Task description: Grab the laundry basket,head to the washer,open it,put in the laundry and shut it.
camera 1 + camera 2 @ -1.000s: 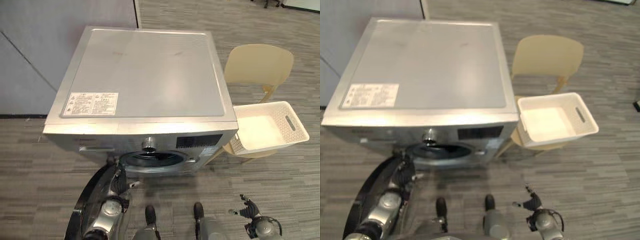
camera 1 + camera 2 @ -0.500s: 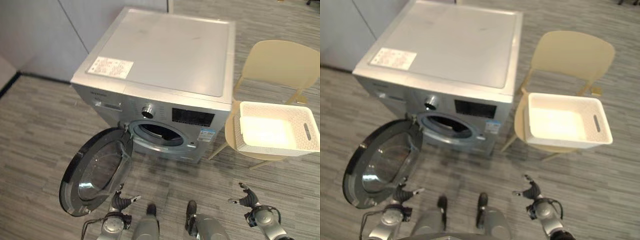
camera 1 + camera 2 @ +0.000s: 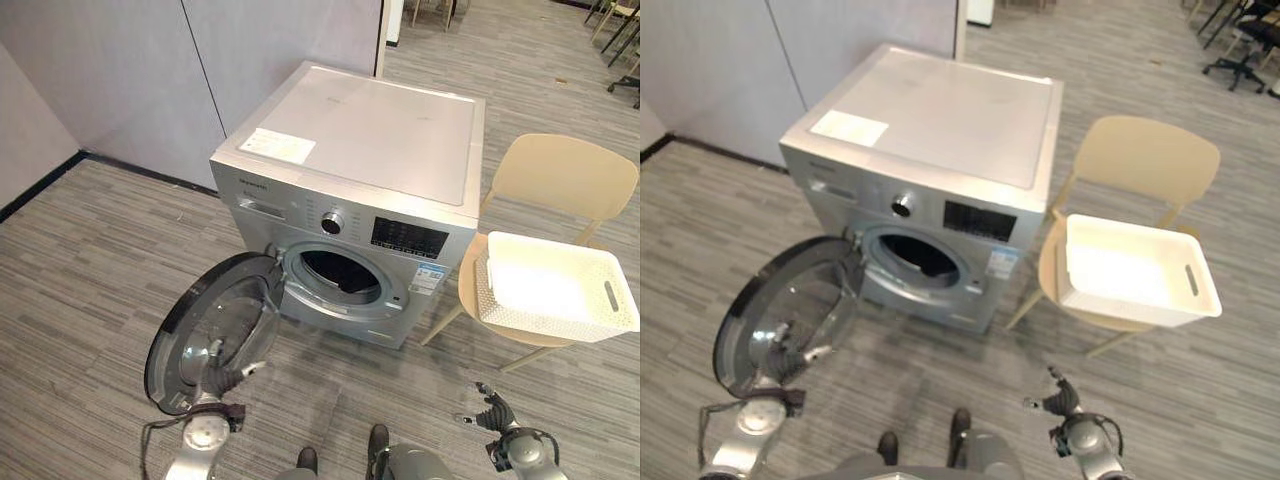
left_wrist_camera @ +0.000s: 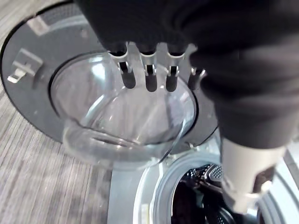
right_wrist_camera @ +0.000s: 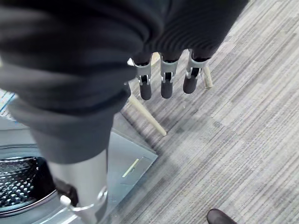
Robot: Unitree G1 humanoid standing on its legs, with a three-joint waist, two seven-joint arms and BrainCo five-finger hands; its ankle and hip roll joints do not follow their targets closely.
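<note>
I see the washer (image 3: 370, 190) ahead of both robot hands, standing against the wall with its front face toward me. Its drum opening (image 3: 340, 275) is exposed. In the left wrist view, dark items appear inside the drum, though I cannot identify them.

The door (image 3: 215, 330) hangs swung fully out on its hinge, directly in front of the left robot hand (image 3: 228, 378), which hovers close to the glass bowl with its fingers (image 4: 147, 79) straight and relaxed, holding nothing. I judge this placement suits pushing the door closed.

The chair (image 3: 1130, 200) stands beside the washer, forward and outboard of the right robot hand (image 3: 1060, 398). It carries the laundry basket (image 3: 1135, 275) on its seat, raised to loading height. The basket appears empty, so I judge loading is done and only closing remains.

The right robot hand hangs low, fingers (image 5: 163, 81) extended and loose, holding nothing, well apart from the basket.
</note>
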